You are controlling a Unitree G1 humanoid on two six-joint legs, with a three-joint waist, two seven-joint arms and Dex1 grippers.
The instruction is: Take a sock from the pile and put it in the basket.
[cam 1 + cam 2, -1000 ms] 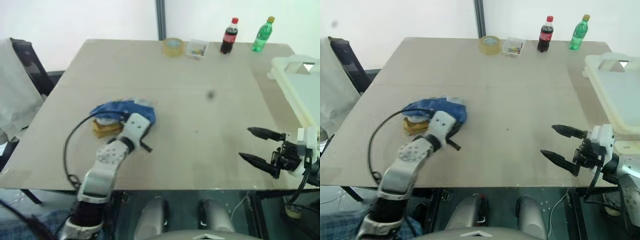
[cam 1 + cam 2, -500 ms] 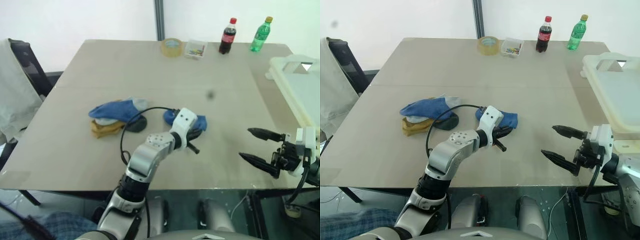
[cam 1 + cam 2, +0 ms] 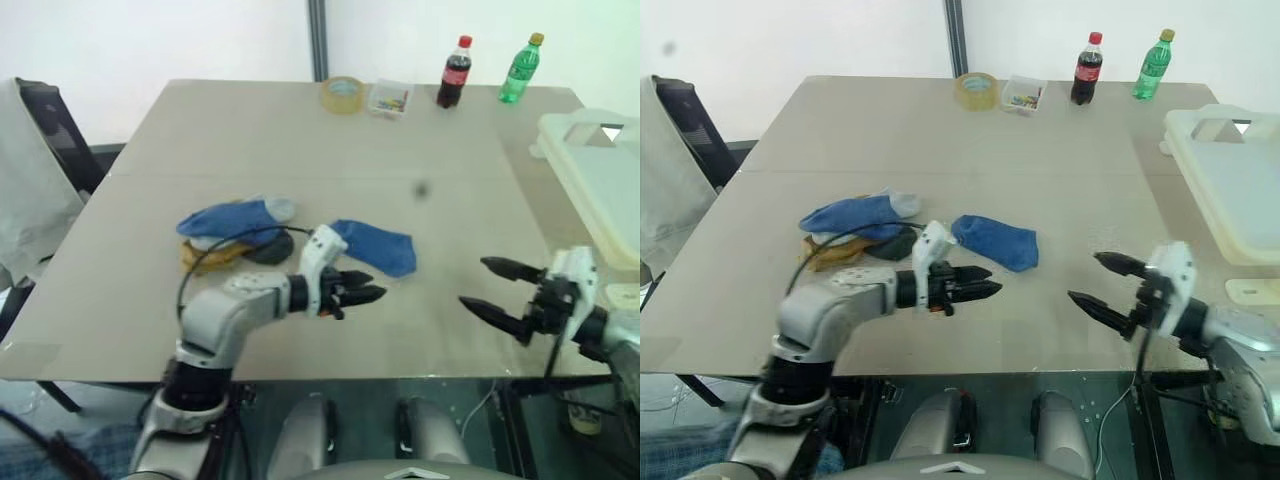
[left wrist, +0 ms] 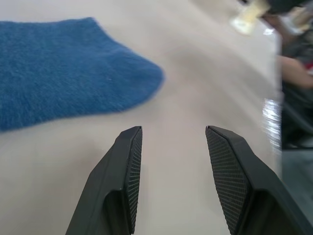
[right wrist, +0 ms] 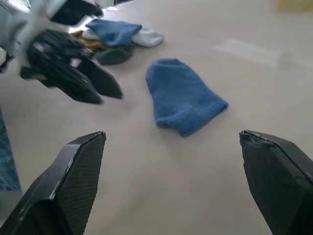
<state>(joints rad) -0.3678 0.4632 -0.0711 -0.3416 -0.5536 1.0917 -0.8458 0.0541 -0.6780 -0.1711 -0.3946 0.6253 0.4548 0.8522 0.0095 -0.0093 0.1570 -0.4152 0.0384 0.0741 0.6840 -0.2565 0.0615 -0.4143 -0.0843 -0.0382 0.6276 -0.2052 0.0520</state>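
The pile (image 3: 230, 230) of blue, grey, yellow and dark socks lies left of the table's middle. One blue sock (image 3: 375, 247) rests flat by itself to the right of it. My left gripper (image 3: 365, 290) hovers just in front of that sock, open, with nothing between its fingers (image 4: 124, 161). My right gripper (image 3: 473, 282) stands open and wide to the right of the sock, pointing toward it, also empty. The cream basket (image 3: 570, 125) sits at the table's right edge, beyond the right arm. In the right wrist view the sock (image 5: 183, 100) lies ahead, with the left gripper (image 5: 105, 88) beside it.
At the far edge stand a tape roll (image 3: 345, 93), a small clear box (image 3: 392, 97), a cola bottle (image 3: 455, 72) and a green bottle (image 3: 520, 68). A chair with a pale cloth (image 3: 30, 170) is beside the table's left side.
My left gripper carried a blue sock from the pile to the right, let it go on the table, opened and drew back toward the near edge. The right gripper edged in toward the sock.
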